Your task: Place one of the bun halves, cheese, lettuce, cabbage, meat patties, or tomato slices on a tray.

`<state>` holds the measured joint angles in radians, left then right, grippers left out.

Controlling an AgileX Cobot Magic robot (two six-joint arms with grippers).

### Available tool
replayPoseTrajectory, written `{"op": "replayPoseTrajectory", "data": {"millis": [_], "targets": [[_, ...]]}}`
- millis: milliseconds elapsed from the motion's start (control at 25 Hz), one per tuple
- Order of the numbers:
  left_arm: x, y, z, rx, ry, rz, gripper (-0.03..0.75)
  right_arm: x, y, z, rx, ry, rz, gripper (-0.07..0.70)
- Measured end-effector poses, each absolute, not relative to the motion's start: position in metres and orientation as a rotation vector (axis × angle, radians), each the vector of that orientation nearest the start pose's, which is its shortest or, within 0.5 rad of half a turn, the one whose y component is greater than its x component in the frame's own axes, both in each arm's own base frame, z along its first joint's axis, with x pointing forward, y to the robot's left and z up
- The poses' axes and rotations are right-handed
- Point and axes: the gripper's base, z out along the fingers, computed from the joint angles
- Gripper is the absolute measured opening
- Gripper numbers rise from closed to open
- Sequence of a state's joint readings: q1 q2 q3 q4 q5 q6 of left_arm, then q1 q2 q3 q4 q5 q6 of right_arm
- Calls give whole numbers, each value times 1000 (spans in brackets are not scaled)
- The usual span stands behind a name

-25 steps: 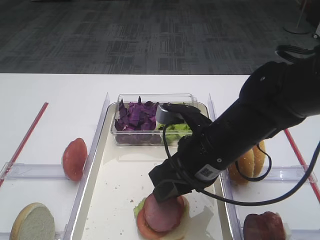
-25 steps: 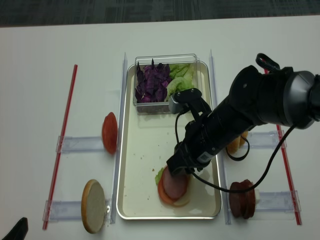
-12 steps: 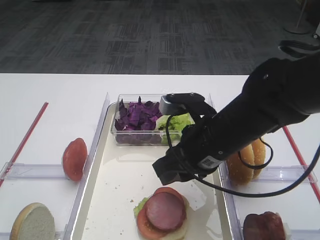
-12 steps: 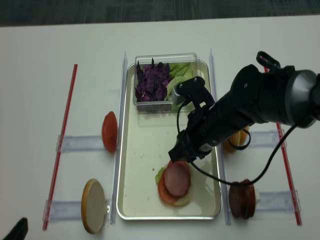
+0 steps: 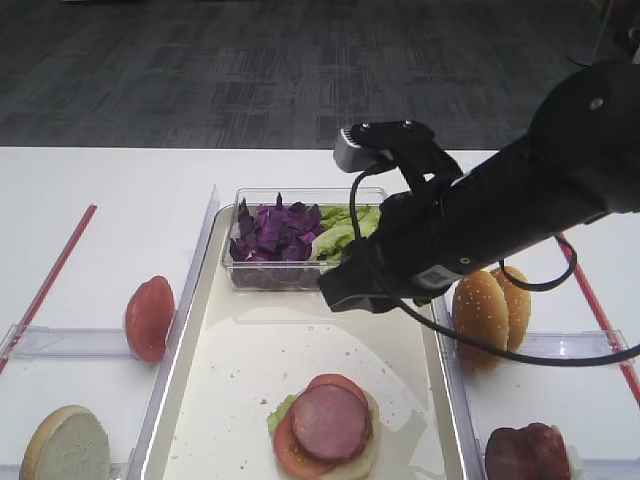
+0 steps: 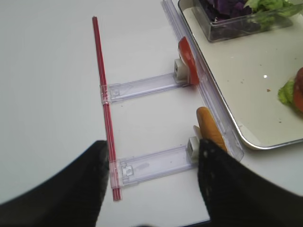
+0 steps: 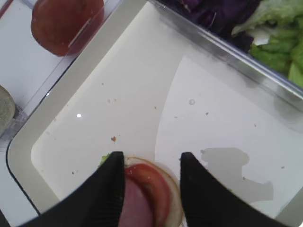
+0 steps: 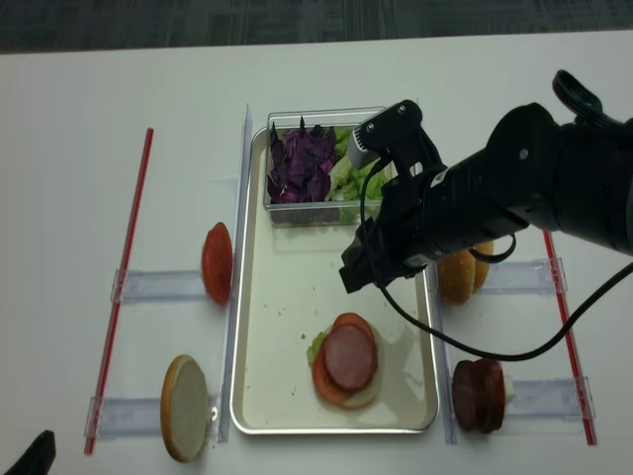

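You got a meat patty (image 5: 331,422) stacked on the tray (image 5: 232,360); your right gripper (image 7: 151,189) hung clear of it, jaws apart and empty.

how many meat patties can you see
At least 3: one meat patty tops the stack on the tray; two or so stand upright in the right-hand holder. More may be hidden.

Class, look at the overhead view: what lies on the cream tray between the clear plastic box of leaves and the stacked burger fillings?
Only bare cream tray with a few crumbs, seen in the overhead view; the right gripper hangs above it.
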<state>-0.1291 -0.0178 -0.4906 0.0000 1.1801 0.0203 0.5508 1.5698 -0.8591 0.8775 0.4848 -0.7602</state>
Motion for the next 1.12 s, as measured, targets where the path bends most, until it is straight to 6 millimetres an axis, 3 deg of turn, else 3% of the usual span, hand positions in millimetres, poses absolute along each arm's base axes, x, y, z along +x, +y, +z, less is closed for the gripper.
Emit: {"op": "replayPoseTrajectory", "data": {"millis": [280, 600, 1120], "targets": [[-12, 2, 265, 161, 2150, -63, 383, 252, 167, 218, -687, 2432, 619, 440], [-12, 2, 265, 161, 2150, -63, 383, 268, 132, 232, -538, 2389, 490, 472], [-12, 2, 265, 161, 2150, -63, 383, 287, 69, 229, -228, 2470, 285, 570]]}}
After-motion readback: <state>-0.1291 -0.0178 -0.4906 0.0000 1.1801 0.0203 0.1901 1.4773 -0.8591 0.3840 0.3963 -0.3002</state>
